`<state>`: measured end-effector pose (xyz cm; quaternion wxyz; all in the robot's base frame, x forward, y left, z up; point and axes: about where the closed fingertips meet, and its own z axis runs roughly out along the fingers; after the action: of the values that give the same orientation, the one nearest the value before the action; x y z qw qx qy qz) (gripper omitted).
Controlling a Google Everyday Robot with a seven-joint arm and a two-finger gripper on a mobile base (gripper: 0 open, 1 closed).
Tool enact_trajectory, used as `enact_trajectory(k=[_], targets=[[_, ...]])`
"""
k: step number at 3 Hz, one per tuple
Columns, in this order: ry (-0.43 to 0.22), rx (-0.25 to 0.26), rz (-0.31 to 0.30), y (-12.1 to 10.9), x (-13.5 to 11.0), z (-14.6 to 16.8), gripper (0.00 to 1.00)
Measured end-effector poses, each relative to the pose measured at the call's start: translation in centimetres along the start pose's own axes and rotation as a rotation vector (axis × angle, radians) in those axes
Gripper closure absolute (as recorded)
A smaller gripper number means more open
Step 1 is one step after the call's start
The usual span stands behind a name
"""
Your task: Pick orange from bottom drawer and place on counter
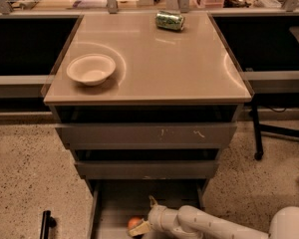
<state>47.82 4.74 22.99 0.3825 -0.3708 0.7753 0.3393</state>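
Observation:
The orange (135,222) lies on the grey floor of the open bottom drawer (114,203), near the bottom edge of the view. My gripper (140,228) reaches in from the right on a white arm and sits right at the orange, its tan fingers (141,228) touching or nearly touching the fruit's lower right side. The beige counter (154,63) above holds no orange.
A white bowl (91,68) sits on the counter's left side and a green soda can (170,20) lies at its back. Two wider grey drawers (147,136) jut out above the bottom one. A black post (45,223) stands on the speckled floor at lower left.

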Motion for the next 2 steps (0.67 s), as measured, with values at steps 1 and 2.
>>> enact_trajectory(k=[1, 2], targets=[[-0.004, 0.010, 0.000, 0.0, -0.2, 1.8, 0.00], [0.021, 0.038, -0.029, 0.1, -0.4, 3.0, 0.00]])
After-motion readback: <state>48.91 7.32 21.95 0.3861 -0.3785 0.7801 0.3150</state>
